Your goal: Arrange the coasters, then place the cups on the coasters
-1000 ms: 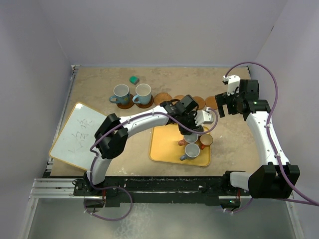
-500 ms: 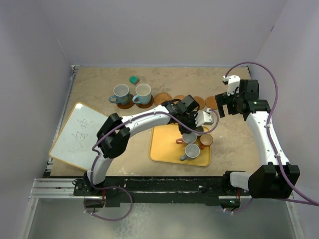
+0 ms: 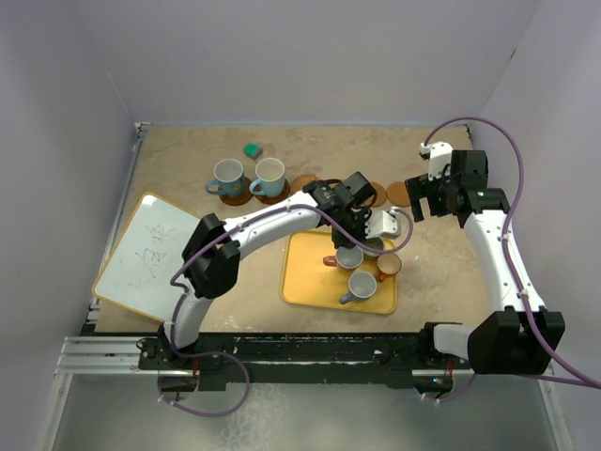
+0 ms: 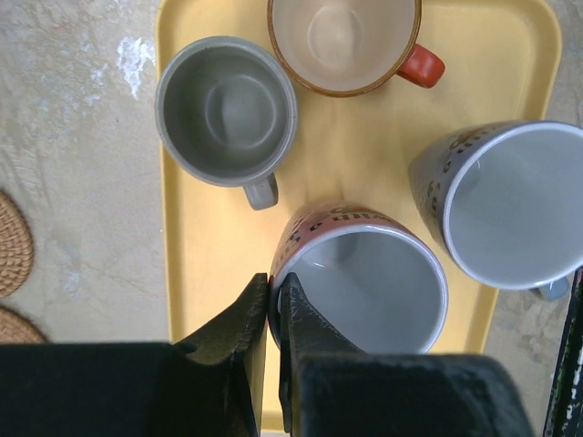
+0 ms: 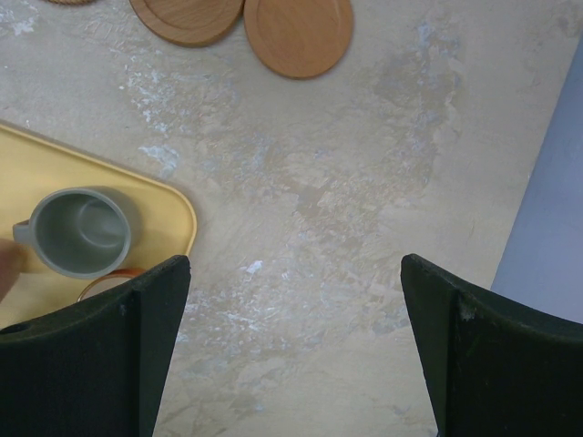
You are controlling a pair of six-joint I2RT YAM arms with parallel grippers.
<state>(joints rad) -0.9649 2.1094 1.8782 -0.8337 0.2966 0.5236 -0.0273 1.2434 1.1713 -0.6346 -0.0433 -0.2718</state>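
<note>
My left gripper [image 4: 274,287] [image 3: 344,233] is shut on the rim of a pale cup [image 4: 360,282] [image 3: 349,256] with red print and a red handle, over the yellow tray [image 4: 200,255]. One finger is inside the cup, the other outside. Also on the tray are a small grey cup [image 4: 226,109] [image 3: 362,285], an orange-brown cup [image 4: 344,41] [image 3: 389,265] and a second pale cup [image 4: 510,205]. Two blue cups [image 3: 228,177] [image 3: 269,176] stand on dark coasters [image 3: 238,198]. Bare coasters [image 3: 302,183] [image 3: 399,193] [image 5: 299,32] lie behind the tray. My right gripper [image 5: 296,282] [image 3: 413,202] hangs open over bare table.
A white board [image 3: 148,256] lies at the left edge of the table. A small teal block [image 3: 252,149] sits at the back behind the blue cups. Two woven coasters [image 4: 11,246] show left of the tray in the left wrist view. Walls close the table in.
My left gripper's jaws have closed on the pale cup's rim, and gripper and cup have shifted slightly back and left over the tray. The right arm has not moved.
</note>
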